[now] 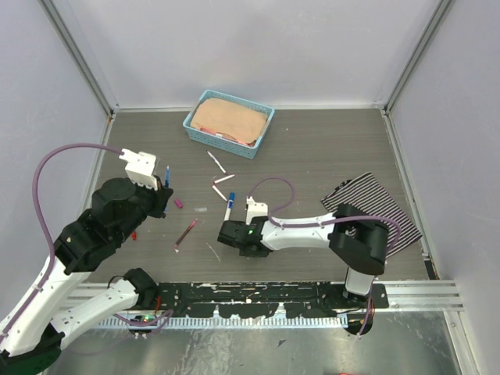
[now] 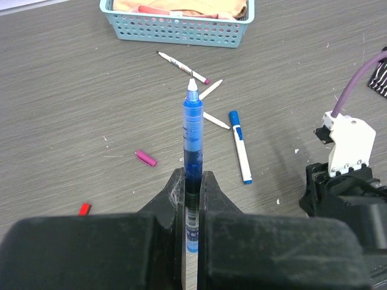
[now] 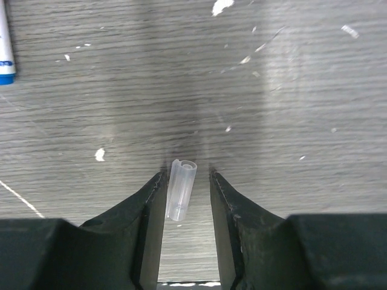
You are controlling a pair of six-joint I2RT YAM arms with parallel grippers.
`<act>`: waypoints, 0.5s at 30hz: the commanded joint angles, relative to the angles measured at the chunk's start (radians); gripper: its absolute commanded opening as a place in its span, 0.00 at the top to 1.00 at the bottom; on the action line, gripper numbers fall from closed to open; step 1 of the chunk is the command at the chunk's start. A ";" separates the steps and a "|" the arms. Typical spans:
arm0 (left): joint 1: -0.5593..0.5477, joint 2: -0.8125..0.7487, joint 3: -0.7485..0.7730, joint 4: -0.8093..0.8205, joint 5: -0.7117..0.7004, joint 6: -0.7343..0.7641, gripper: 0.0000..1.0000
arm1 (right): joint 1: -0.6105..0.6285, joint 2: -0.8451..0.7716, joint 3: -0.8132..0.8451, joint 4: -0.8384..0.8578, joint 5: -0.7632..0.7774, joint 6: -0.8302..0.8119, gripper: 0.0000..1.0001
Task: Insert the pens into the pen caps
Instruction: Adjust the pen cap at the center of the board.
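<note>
Red, at your far left on the grey wood-grain table (image 1: 328,148): one small red cap (image 2: 84,209), lying loose

Magenta cap (image 2: 146,158): loose on the table to its right, apart from every pen

Left gripper (image 2: 192,181): clamped on a blue pen (image 2: 192,127). Both fingers pinch the barrel, the pale tip points away from the wrist, and the pen is lifted clear of the table

Maroon pen (image 1: 186,233): flat on the table between your two grippers

Teal basket (image 1: 195,125): at the back of the table, with a peach-coloured item inside that you cannot identify

Slim white pens (image 2: 216,120): a small scatter in front of the basket

White pen with blue ends (image 2: 240,145): flat, just beside that scatter

Right gripper (image 3: 187,175): down at the table with its fingers parted, one on each side of a clear cap (image 3: 180,193). The cap lies on the wood, a sliver of gap shows on one side, and it is not yet pinched

Striped cloth (image 1: 383,207): at your far right, flat on the table
</note>
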State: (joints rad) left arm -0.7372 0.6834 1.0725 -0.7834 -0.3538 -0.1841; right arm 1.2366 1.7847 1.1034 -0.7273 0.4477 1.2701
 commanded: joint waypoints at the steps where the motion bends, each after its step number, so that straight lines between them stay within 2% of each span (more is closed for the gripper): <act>1: 0.002 0.004 -0.003 0.035 -0.002 0.004 0.96 | -0.045 -0.094 -0.103 0.105 -0.014 -0.232 0.61; 6: 0.004 0.001 -0.008 0.038 0.000 -0.002 0.96 | -0.095 -0.125 -0.171 0.173 -0.111 -0.358 0.61; 11: 0.003 -0.001 -0.009 0.034 -0.004 -0.002 0.96 | -0.124 -0.119 -0.169 0.171 -0.162 -0.363 0.61; 15: 0.004 0.004 -0.008 0.037 -0.003 -0.002 0.96 | -0.118 -0.131 -0.155 0.140 -0.124 -0.303 0.44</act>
State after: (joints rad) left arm -0.7372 0.6891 1.0725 -0.7830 -0.3534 -0.1852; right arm 1.1191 1.6615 0.9539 -0.5629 0.3130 0.9432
